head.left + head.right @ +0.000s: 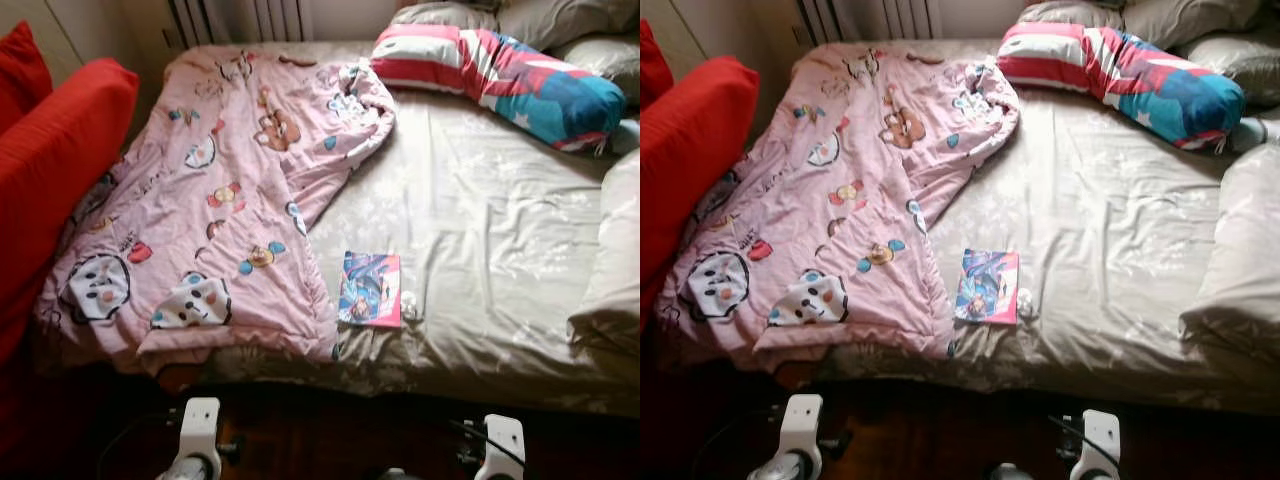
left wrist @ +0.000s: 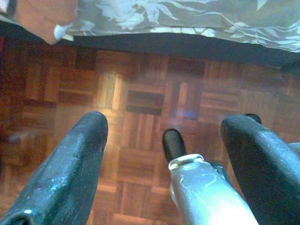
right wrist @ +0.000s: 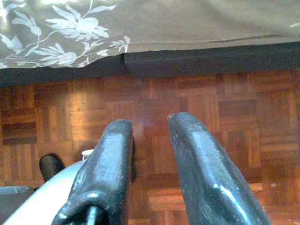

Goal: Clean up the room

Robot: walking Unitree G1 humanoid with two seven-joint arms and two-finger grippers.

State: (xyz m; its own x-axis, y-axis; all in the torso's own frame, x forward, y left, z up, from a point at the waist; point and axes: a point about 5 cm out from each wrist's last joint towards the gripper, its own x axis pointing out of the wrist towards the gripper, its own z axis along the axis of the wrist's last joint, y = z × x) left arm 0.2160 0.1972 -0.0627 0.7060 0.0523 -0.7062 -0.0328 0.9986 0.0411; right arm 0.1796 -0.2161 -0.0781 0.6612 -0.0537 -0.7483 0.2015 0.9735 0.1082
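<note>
Left claw [image 2: 164, 126] spread wide, right claw [image 3: 150, 124] narrowly parted, glossy parquet floor [image 3: 234, 117], rumpled pink quilt [image 1: 220, 200]

On the bed [image 1: 480, 220] lay one pink blanket [image 1: 210, 220], one book [image 1: 370, 288], one striped bolster [image 1: 500, 75], one small white object [image 1: 409, 305]; two red cushions [image 1: 55, 160] beside it.

Both arms hang low at the robot's front. Left arm [image 1: 195, 440] sits at 7 o'clock in the head view, right arm [image 1: 500, 448] at 5 o'clock. Left gripper [image 2: 164, 126] points downward, fingers [image 2: 70, 164] spread wide. Right gripper [image 3: 150, 126] points downward, fingers [image 3: 112, 159] a narrow gap apart, nothing between them.
</note>
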